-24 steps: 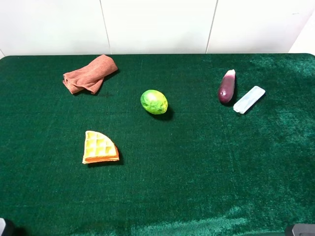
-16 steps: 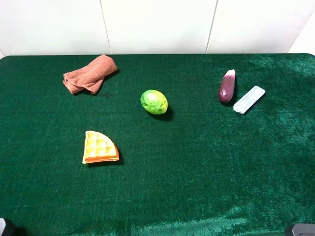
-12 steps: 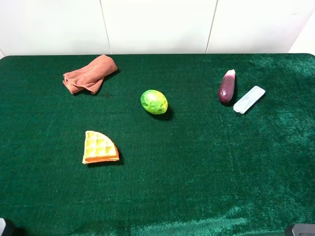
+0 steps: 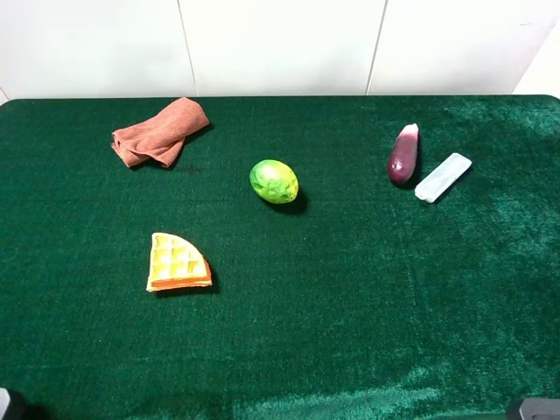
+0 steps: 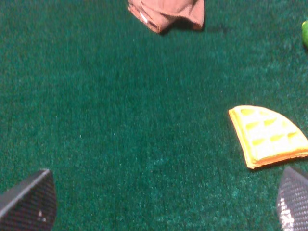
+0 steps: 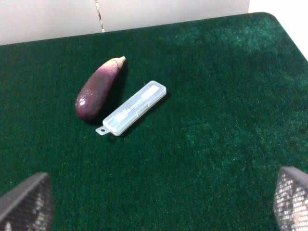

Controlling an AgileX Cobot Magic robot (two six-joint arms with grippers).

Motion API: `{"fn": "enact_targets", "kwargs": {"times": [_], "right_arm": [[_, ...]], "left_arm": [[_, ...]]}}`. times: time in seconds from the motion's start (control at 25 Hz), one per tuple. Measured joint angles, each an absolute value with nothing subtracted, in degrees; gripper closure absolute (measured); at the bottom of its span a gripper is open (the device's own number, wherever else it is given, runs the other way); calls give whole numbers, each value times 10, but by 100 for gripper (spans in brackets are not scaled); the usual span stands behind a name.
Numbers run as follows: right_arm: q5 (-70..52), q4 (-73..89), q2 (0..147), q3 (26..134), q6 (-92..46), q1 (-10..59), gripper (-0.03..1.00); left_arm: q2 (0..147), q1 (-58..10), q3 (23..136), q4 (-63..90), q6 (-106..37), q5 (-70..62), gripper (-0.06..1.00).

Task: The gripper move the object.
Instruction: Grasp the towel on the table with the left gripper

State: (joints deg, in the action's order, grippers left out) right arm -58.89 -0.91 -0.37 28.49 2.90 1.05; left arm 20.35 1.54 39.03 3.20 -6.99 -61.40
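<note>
On the green cloth lie a brown towel (image 4: 160, 132), a green round fruit (image 4: 274, 181), a yellow waffle wedge (image 4: 177, 262), a purple eggplant (image 4: 403, 154) and a clear plastic case (image 4: 443, 177). The left wrist view shows the waffle (image 5: 267, 135), the towel (image 5: 166, 11) and the edge of the fruit (image 5: 305, 32); my left gripper (image 5: 163, 204) is open and empty, well short of the waffle. The right wrist view shows the eggplant (image 6: 97, 90) and the case (image 6: 134, 108); my right gripper (image 6: 159, 202) is open and empty, short of both.
The green table (image 4: 350, 289) ends at a white wall at the back. Both arms sit at the near edge, only their tips showing at the lower corners of the high view.
</note>
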Motion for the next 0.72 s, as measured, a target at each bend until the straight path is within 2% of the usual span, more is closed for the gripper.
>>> {"fn": "enact_targets", "kwargs": {"times": [0.44, 0.72], "right_arm": [[-589, -9, -4, 285, 29, 10, 27], [-589, -9, -4, 285, 29, 10, 27]], "left_arm": [[462, 15, 496, 32, -84, -606, 3], [597, -9, 571, 30, -96, -576, 3]]}}
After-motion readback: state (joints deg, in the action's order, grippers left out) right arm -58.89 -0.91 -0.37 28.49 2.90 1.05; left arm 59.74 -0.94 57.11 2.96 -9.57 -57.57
